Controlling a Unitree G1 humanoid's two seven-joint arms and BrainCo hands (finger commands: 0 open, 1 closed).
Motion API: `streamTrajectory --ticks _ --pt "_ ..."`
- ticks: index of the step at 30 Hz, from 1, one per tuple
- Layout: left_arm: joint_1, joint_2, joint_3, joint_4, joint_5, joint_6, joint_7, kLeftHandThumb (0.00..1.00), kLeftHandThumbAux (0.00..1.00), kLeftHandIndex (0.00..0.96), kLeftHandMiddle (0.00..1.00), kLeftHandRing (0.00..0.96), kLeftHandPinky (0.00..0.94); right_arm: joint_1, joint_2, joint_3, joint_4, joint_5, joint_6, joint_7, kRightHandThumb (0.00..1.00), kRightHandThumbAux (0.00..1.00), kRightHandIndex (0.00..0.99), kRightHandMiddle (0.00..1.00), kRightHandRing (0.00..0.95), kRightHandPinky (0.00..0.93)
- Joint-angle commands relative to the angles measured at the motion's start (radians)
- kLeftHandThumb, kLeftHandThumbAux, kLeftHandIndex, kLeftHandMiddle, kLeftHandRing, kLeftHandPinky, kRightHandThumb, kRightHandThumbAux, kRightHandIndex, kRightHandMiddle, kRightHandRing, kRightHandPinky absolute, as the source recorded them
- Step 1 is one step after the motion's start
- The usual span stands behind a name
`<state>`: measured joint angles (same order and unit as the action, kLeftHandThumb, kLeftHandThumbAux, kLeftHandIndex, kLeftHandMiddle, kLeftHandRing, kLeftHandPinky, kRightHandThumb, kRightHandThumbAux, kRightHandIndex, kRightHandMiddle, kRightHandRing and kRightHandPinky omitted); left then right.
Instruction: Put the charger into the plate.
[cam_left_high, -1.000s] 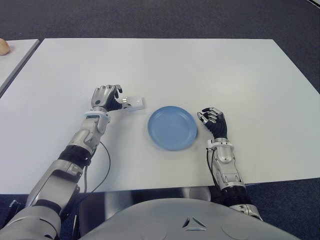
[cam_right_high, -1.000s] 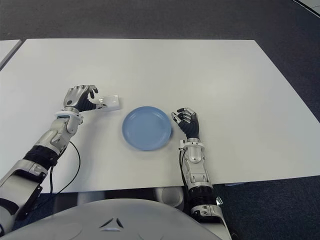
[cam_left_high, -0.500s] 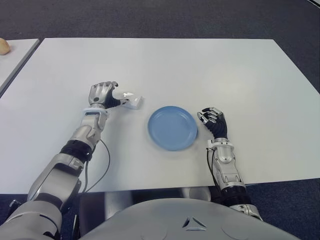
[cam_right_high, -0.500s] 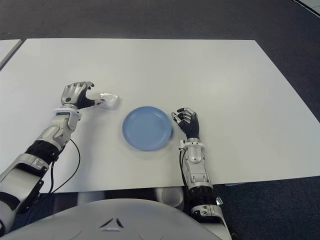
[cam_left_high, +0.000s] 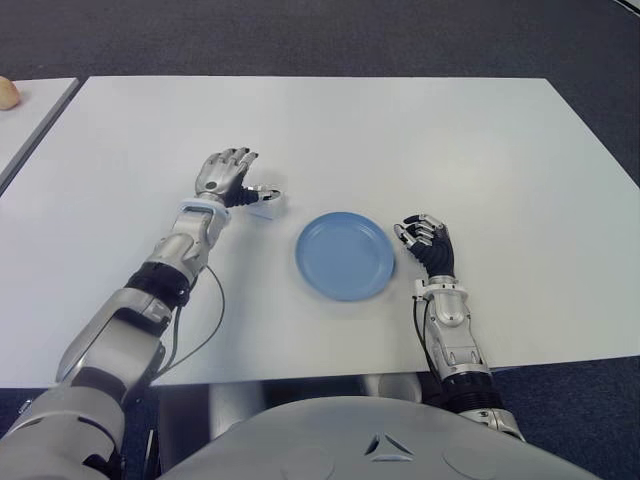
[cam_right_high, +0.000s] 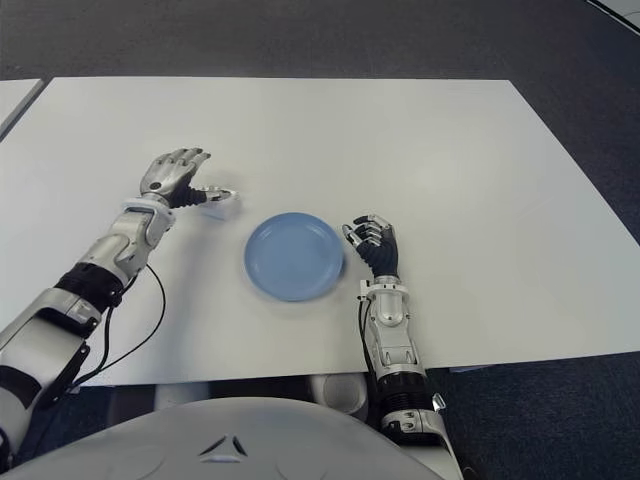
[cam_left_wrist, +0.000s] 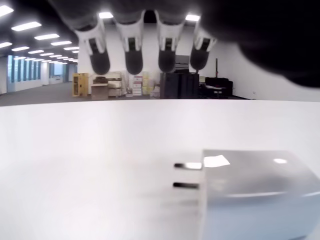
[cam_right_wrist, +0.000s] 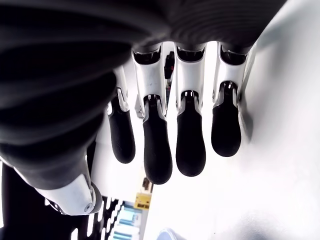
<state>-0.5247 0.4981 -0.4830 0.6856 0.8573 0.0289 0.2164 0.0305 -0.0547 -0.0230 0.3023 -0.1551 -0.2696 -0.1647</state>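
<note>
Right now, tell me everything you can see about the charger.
The charger is a small white block, plastic by its look, with rounded edges and two metal prongs sticking out of one end. It lies flat on the white table, to the left of the blue plate and apart from it, not yet inside. The left hand is at it with fingers spread open above, not gripping; whether the thumb touches it is unclear.

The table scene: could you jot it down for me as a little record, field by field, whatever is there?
surface: white table
target dish: round blue plate, nothing in it
object: small white plug-in charger, on the table to the plate's left, prongs showing
left robot hand: fingers spread above the charger, not gripping it
right robot hand: fingers curled, holding nothing, just right of the plate
</note>
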Motion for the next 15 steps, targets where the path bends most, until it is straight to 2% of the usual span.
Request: streamTrajectory --ticks 1,9,15 --pt "-0.052 0.020 -0.043 0.063 0.021 -0.054 -0.069 0.487 0.167 0.000 0.000 0.000 0.000 0.004 -0.005 -0.005 0.019 0.000 0.016 -0.003 0.704 0.731 0.430 0.627 0.642 0.641" --pt "-0.118 0.039 -0.091 0.094 0.026 -0.118 -0.204 0.532 0.192 0.000 0.000 0.000 0.000 -0.001 -0.014 -0.004 0.042 -0.005 0.015 -0.003 0.703 0.732 0.429 0.626 0.645 0.651" --pt "-0.154 0.045 -0.115 0.100 0.034 -0.131 -0.285 0.579 0.226 0.000 0.000 0.000 0.000 -0.006 -0.012 -0.006 0.055 0.000 0.003 -0.005 0.703 0.732 0.430 0.618 0.638 0.639"
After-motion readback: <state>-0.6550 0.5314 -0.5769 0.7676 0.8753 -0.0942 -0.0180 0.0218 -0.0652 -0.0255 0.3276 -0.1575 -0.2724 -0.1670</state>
